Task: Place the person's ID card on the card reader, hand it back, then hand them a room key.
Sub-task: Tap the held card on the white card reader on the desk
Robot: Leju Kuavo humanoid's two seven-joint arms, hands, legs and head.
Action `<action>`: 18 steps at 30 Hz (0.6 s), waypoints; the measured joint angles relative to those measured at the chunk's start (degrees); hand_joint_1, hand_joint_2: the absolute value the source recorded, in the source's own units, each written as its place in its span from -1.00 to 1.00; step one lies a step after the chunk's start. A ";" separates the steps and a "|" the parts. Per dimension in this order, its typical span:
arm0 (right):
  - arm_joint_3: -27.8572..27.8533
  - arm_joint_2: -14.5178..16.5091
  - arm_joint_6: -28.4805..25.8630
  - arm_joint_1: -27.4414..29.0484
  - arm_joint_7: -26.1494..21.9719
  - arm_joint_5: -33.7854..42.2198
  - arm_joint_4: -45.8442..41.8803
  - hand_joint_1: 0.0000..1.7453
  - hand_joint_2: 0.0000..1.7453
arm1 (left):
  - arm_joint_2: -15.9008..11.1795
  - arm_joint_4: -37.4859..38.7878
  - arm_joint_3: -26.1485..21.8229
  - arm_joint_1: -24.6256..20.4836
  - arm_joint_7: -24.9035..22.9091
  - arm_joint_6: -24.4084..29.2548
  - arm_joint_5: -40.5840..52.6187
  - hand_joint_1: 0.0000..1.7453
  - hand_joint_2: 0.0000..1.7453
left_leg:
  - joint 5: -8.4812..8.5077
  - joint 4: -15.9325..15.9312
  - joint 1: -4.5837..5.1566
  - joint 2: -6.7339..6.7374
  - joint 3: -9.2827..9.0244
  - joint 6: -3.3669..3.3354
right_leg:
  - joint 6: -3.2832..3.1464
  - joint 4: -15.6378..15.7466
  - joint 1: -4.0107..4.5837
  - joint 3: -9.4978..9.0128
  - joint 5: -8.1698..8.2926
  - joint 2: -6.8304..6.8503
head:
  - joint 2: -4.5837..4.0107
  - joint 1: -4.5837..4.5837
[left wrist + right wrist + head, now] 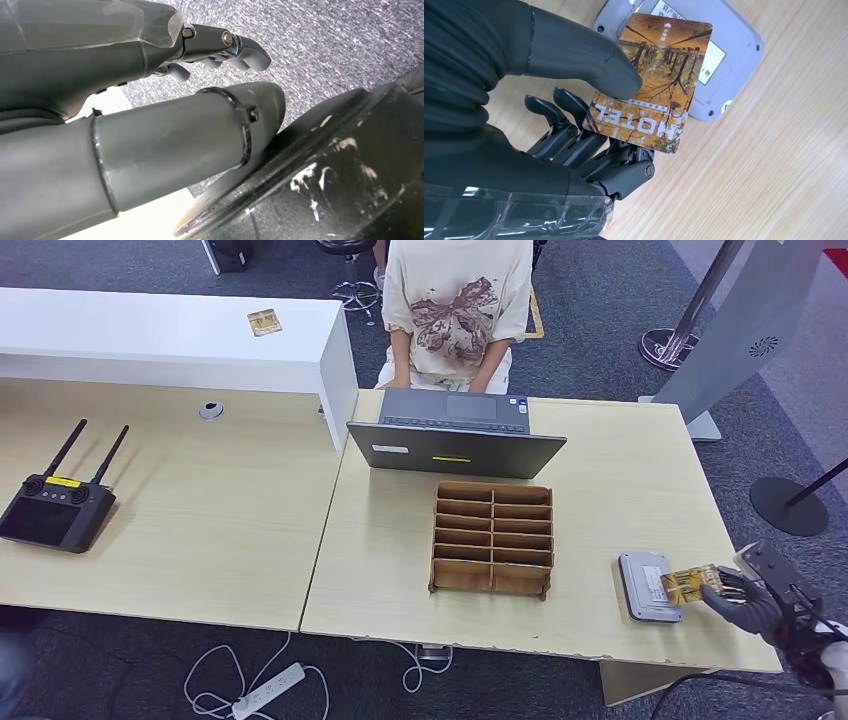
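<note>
My right hand (748,602) (589,145) pinches an orange autumn-print card marked HOTEL (688,583) (655,82) between thumb and fingers. The card's far end hangs over the grey card reader (648,586) (724,60) at the table's right front; I cannot tell if it touches the reader. A second, similar card (264,322) lies on the white counter at the back left. A person in a cream printed shirt (458,310) sits behind the table. My left hand (220,50) hangs over grey carpet with its fingers curled and nothing in it.
A wooden slotted organiser (492,539) stands mid-table, with an open grey laptop (455,433) behind it. A black remote controller with antennas (55,510) lies at the far left. The table's front edge (520,645) runs close to the reader. Stanchion bases (788,505) stand on the right.
</note>
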State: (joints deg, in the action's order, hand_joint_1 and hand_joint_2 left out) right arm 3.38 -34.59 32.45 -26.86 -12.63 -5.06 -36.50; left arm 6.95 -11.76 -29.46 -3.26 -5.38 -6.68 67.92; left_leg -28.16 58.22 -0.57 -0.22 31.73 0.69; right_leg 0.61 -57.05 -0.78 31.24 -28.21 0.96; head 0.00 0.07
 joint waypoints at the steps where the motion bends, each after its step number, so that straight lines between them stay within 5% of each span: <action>1: 0.12 0.03 0.14 0.02 0.12 0.24 -0.20 1.00 1.00 | 0.00 0.00 -0.08 0.00 0.01 -0.02 0.02 -1.00 -1.00 | 0.00 0.00 0.00 0.00 0.00 0.00 | 0.00 0.00 0.00 0.00 0.00 0.00 | 0.00 0.01; 18: 2.40 0.68 -0.53 0.43 2.94 1.32 -3.12 1.00 1.00 | 0.00 0.00 -0.19 0.00 0.07 -0.05 0.52 -1.00 -1.00 | 0.00 0.00 0.00 0.00 0.00 0.00 | 0.00 0.00 0.00 0.00 0.00 0.00 | 0.00 0.00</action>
State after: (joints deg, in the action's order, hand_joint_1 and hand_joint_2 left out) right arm 5.79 -33.92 31.93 -26.43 -9.69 -3.74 -39.62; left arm 6.95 -11.76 -29.65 -3.26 -5.31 -6.73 68.43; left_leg -28.16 58.22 -0.56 -0.23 31.73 0.69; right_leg 0.61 -57.05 -0.78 31.24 -28.21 0.96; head 0.00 0.07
